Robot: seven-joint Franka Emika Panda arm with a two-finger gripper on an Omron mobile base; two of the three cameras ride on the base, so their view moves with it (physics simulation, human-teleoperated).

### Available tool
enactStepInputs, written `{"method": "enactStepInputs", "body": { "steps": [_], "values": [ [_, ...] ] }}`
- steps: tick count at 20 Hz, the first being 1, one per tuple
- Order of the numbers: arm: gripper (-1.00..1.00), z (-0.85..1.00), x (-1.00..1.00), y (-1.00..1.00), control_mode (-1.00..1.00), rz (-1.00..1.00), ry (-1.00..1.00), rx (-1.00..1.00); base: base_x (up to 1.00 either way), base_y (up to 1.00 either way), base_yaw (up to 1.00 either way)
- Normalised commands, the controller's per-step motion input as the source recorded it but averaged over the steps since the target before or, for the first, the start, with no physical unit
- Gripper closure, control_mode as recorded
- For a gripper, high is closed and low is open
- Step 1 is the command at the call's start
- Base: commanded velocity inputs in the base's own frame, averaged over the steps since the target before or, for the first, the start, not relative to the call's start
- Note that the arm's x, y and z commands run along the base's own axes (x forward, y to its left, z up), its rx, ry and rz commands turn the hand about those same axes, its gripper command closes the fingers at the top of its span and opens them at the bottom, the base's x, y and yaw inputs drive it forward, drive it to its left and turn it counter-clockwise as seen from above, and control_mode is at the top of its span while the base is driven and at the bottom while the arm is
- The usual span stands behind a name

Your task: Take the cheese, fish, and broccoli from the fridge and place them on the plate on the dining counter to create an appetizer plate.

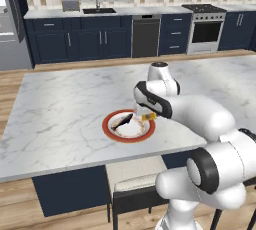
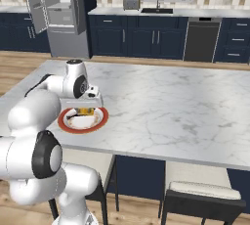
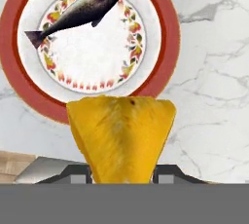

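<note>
On the left of the hand view the fish (image 3: 78, 13) already lies across the plate (image 3: 12, 72), head toward the upper rim and tail toward the left rim, taking up much of the plate's upper half. Just right of and below it, the cheese (image 3: 121, 138) sits pinched in the tool (image 3: 121, 172), whose jaws are closed narrowly on the wedge's lower end while its broad end points at the plate's near rim. In the left base view the tool (image 1: 145, 115) hangs over the plate's right edge rather than its middle, so a release here could, in my judgement, drop the wedge on the red rim, from which it may tip or slide onto the worktop (image 1: 65, 109). A move further in risks the opposite: the cheese landing on the fish or nudging it off the far side. Further right lies only marble. The broccoli is not on the plate, so room must remain for it; the fridge (image 2: 58, 9) stands open well behind the worktop.
</note>
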Motion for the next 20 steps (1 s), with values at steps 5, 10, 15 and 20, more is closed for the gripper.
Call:
{"method": "enactStepInputs", "body": {
  "steps": [5, 10, 15, 20],
  "values": [
    [1.0, -0.37, 0.4, 0.0, -1.0, 0.06, 0.04, -0.06, 0.0, 0.0, 0.0],
    [1.0, -0.34, 0.64, 0.06, -1.0, 0.04, 0.05, -0.03, 0.0, 0.0, 0.0],
    [1.0, -0.34, 0.7, 0.12, -1.0, 0.04, 0.07, -0.02, 0.0, 0.0, 0.0],
    [1.0, -0.39, 0.61, 0.17, -1.0, 0.04, 0.09, -0.03, 0.0, 0.0, 0.0]
  ]
}}
